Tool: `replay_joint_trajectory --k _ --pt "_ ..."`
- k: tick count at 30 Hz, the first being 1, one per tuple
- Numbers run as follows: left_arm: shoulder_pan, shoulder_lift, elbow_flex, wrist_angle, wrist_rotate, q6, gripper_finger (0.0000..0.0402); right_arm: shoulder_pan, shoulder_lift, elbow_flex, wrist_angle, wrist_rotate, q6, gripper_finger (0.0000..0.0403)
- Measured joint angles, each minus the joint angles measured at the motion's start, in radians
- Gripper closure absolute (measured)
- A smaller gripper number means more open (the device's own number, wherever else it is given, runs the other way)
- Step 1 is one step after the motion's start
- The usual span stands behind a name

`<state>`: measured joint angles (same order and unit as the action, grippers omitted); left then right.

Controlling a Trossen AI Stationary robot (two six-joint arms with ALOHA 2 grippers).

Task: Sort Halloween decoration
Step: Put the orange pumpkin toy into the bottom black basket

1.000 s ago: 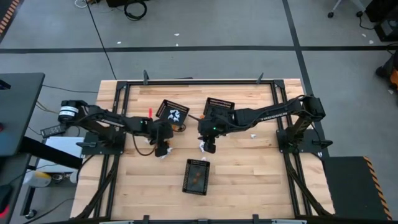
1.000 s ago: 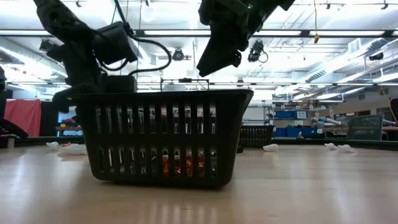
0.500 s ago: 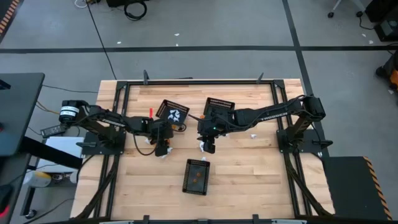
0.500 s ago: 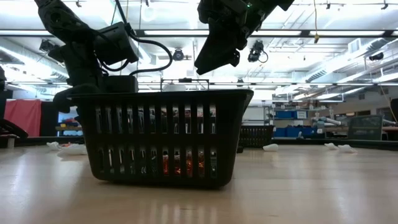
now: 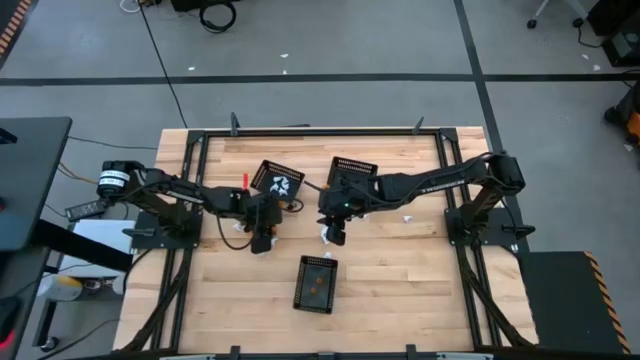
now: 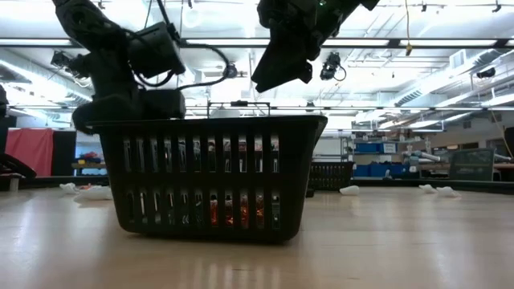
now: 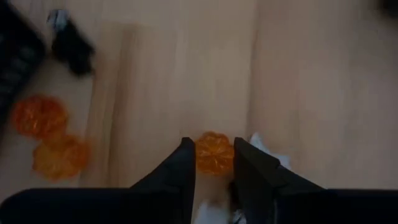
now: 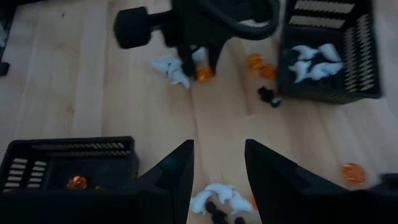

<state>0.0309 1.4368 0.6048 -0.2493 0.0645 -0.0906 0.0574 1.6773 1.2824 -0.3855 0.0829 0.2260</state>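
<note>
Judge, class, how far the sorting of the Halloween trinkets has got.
Done: white trinkets lie in one basket, orange ones in another. In hand: the left end effector has its fingers around an orange pumpkin; the right end effector hovers open. Left: loose orange, black and white pieces on the table.

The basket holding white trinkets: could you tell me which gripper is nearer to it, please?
Left. The left gripper sits just in front of the basket, around an orange trinket. The right gripper hangs farther off, to the basket's right.
</note>
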Motion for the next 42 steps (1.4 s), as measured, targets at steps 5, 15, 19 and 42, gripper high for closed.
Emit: replay_joint_trajectory --k 5,15,19,42 --pt "0.0 0.0 0.004 0.008 0.028 -0.008 0.0302 0.0 -0.034 0.0 -0.041 0.053 -0.006 0.0256" --pt "0.0 -0.002 0.005 0.058 0.083 -0.043 0.0315 0.0 -0.047 -0.03 -0.057 0.061 0.03 0.0257" --pt "0.0 -0.003 0.005 0.057 0.083 -0.063 0.0323 0.0 -0.063 -0.071 -0.046 0.054 0.055 0.0257" --pt "-0.153 0.017 -0.002 0.1 -0.142 -0.01 0.0171 0.0 -0.077 -0.09 0.036 0.047 0.105 0.0257"
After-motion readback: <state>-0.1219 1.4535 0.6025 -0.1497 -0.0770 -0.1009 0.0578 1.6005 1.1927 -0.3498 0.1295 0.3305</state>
